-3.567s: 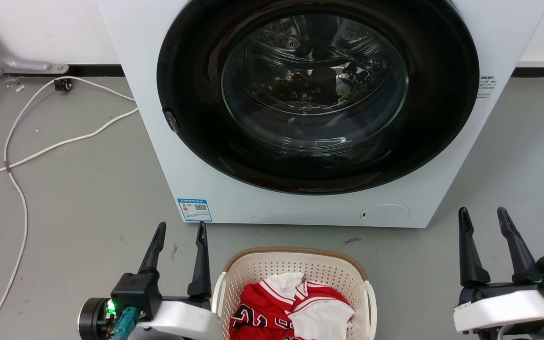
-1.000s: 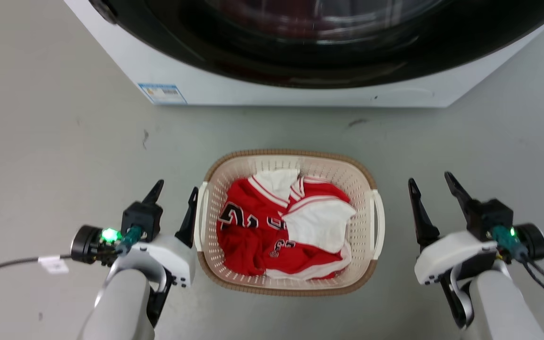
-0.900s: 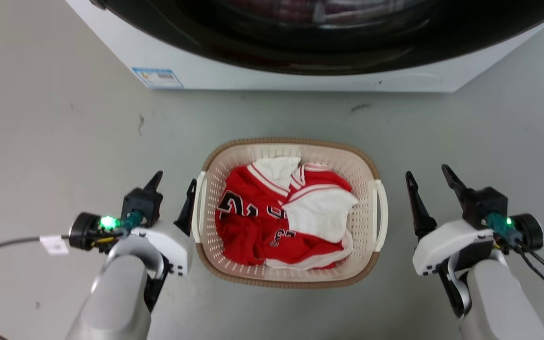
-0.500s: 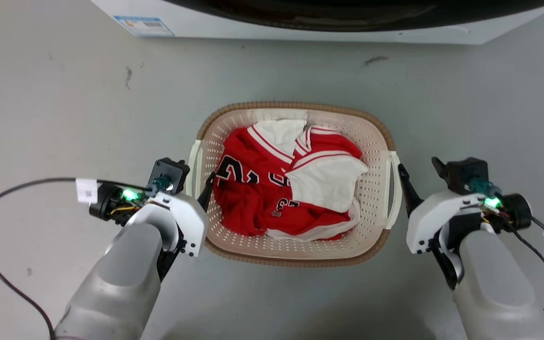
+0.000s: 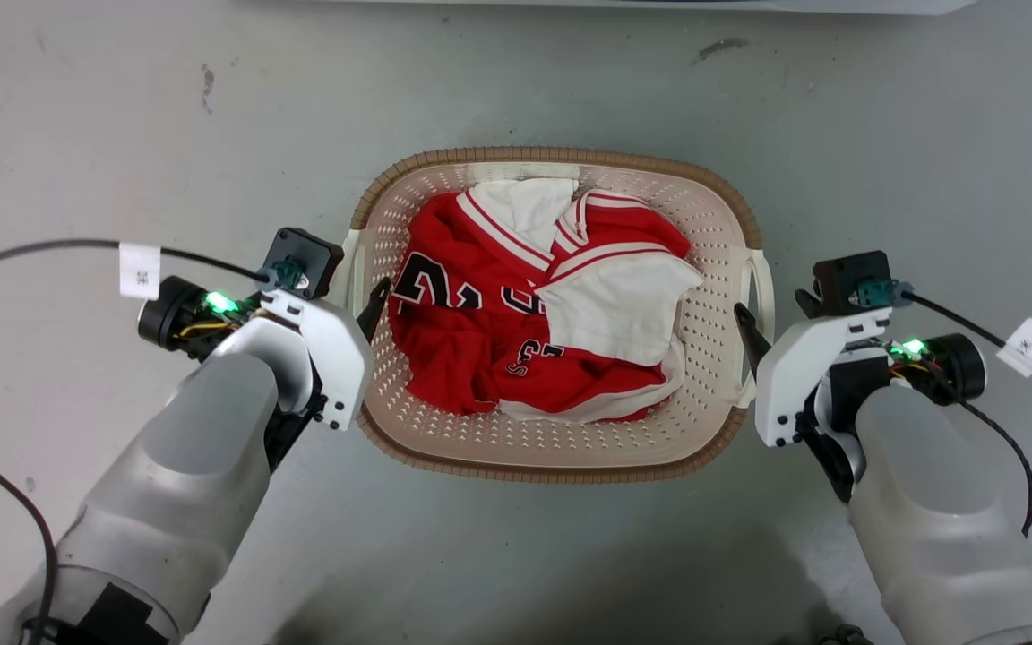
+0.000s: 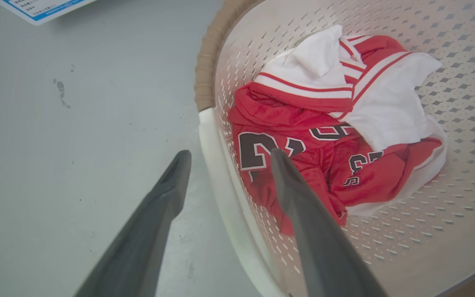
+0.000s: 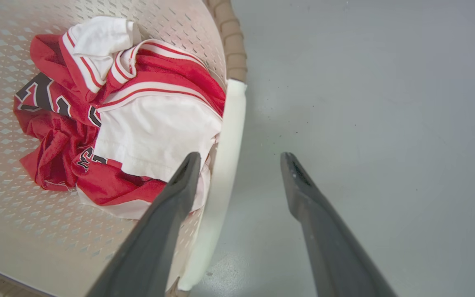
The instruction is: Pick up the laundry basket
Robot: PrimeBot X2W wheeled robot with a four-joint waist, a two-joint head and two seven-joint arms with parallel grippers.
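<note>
Left tool (image 6: 230, 152), right tool (image 7: 241, 156) astride the laundry basket (image 5: 480, 432).
Both are spread apart over its white handles (image 6: 217, 165) at 9 and 3 o'clock; the basket stands on the floor (image 5: 122, 134), holding a red jersey (image 5: 471, 358).

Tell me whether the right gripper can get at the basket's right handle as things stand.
Probably yes. The right gripper is open and straddles the laundry basket's white handle, one finger on the basket side by the red jersey, the other outside over the floor. Nothing blocks the handle.
</note>
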